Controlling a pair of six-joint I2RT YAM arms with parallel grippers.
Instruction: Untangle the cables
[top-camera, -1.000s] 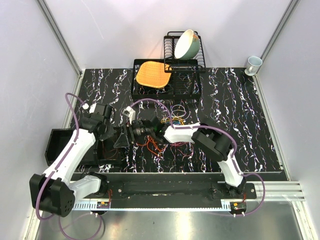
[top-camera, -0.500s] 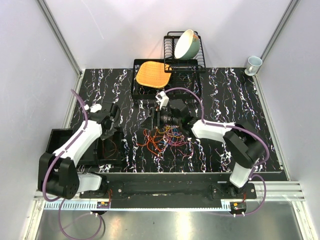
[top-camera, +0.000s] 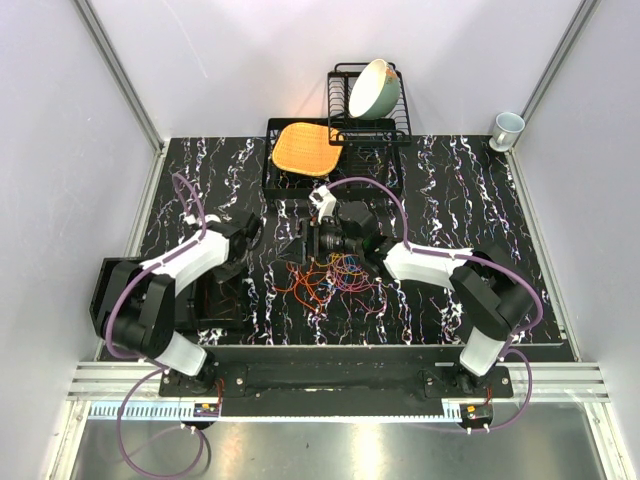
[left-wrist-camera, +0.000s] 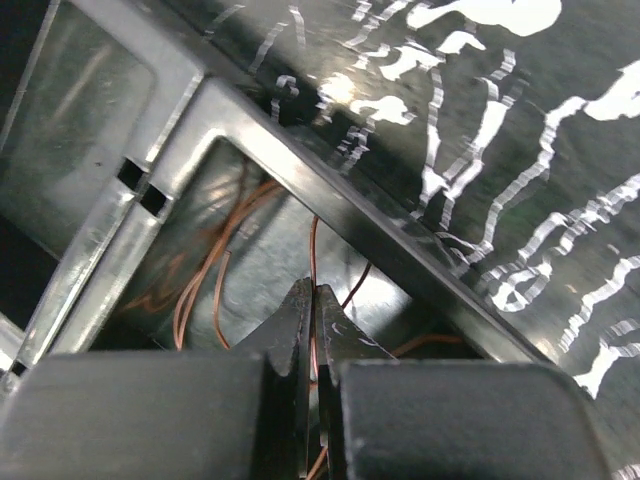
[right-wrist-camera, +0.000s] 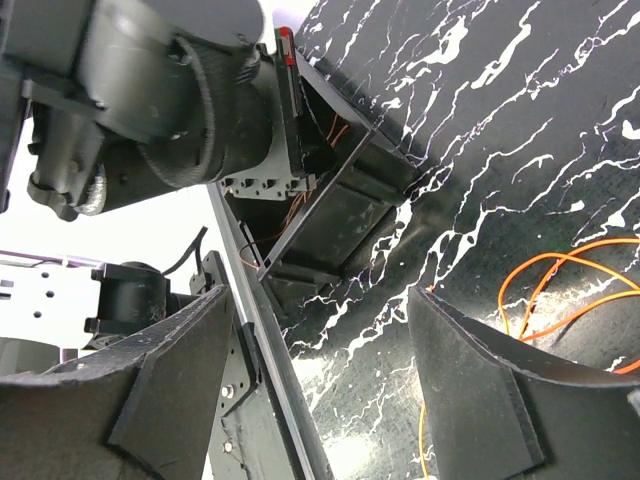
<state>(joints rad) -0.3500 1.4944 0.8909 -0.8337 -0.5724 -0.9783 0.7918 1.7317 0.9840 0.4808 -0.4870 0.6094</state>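
Note the left gripper (top-camera: 228, 268), shifted slightly right within the last second but still over the black bin (top-camera: 212, 300) at the left edge. Confirm in the left wrist view: clamped tight on a single orange wire (left-wrist-camera: 313, 245), above a bin compartment already holding several orange loops.

Note the right gripper (top-camera: 305, 243), swung from a low reach toward the left side to the far edge of the cables (top-camera: 330, 280), and steady there for the last half second. Confirm in the right wrist view: fingers spread wide, nothing between them, one orange loop (right-wrist-camera: 560, 285) on the table just beside.

Locate the remaining tangle of orange, yellow, blue and purple at table centre, near the right gripper.

Read the change as one strand pulled free and probably about to be dropped in the bin. Treat the rest as still knotted and the task as far from complete.
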